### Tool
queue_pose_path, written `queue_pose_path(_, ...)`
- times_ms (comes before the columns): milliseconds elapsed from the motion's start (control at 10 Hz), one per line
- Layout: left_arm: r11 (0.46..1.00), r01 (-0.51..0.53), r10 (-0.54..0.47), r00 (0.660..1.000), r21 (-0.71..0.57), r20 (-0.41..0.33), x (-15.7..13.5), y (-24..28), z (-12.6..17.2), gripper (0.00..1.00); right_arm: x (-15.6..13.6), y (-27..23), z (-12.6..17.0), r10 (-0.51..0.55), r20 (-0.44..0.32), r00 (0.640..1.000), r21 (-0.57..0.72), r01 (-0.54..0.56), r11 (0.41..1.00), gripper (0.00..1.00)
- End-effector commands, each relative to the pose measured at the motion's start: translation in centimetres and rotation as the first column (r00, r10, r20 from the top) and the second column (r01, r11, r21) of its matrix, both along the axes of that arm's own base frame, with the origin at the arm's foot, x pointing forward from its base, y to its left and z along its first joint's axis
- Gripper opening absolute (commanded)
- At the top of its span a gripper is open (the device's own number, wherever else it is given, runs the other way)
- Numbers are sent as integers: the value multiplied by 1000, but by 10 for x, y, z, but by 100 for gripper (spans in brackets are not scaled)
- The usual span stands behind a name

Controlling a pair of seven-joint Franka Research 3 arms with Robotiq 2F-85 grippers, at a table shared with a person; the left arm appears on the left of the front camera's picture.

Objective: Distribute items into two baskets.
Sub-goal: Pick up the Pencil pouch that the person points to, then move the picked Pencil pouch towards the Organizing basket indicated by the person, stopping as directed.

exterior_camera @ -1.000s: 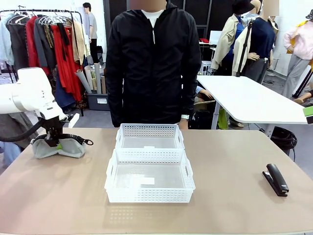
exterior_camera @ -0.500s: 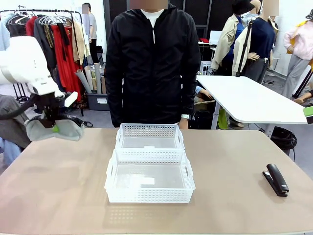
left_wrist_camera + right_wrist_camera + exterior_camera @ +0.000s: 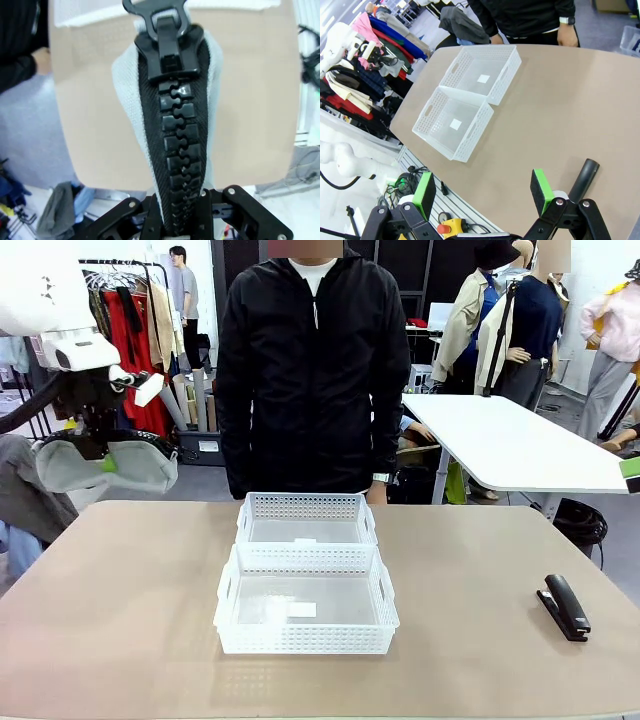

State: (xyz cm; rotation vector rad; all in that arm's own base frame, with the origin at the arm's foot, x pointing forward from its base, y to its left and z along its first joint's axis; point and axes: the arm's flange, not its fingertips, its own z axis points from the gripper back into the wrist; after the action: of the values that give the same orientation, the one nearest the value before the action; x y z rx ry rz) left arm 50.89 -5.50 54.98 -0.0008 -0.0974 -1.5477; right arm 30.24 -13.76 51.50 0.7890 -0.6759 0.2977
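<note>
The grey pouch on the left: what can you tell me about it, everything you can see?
The pouch is soft grey woven-looking fabric, sagging at both ends. A chunky black zipper runs along its top, its teeth closed where they show, with a large black pull at one end. The left gripper pinches it at the middle, across the zipper, and holds it in the air over the table's left side. Nothing else touches it.

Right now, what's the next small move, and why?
Probably carry the soft grey fabric pouch, clamped in the left jaws, to the nearer white lattice plastic basket: it hangs high at the left of the table, and both baskets sit empty.
</note>
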Motion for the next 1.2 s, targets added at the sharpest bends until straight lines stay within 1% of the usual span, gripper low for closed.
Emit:
queue_pose_path(0,996,-56,55,998,64,18,-26,-3,-9,0,1,1,2,6,14,1000,14,-7,1000,100)
queue_pose_path(100,995,-80,79,997,62,26,-36,4,-12,0,1,1,2,6,14,1000,14,-7,1000,100)
queue_pose_path(200,995,-93,92,995,30,39,-46,15,-13,0,1,1,2,6,14,1000,14,-7,1000,100)
queue_pose_path(400,995,-99,99,991,-5,85,-65,25,-10,0,1,1,2,6,14,1000,14,-7,1000,100)
queue_pose_path(500,998,-61,61,995,-2,79,-66,25,-11,0,1,1,2,6,14,1000,14,-7,1000,100)
queue_pose_path(600,995,-101,100,994,18,42,-51,23,-10,0,1,1,2,6,14,1000,14,-7,1000,100)
queue_pose_path(1100,995,-101,100,994,18,42,-51,23,-10,0,1,1,2,6,14,1000,14,-7,1000,100)
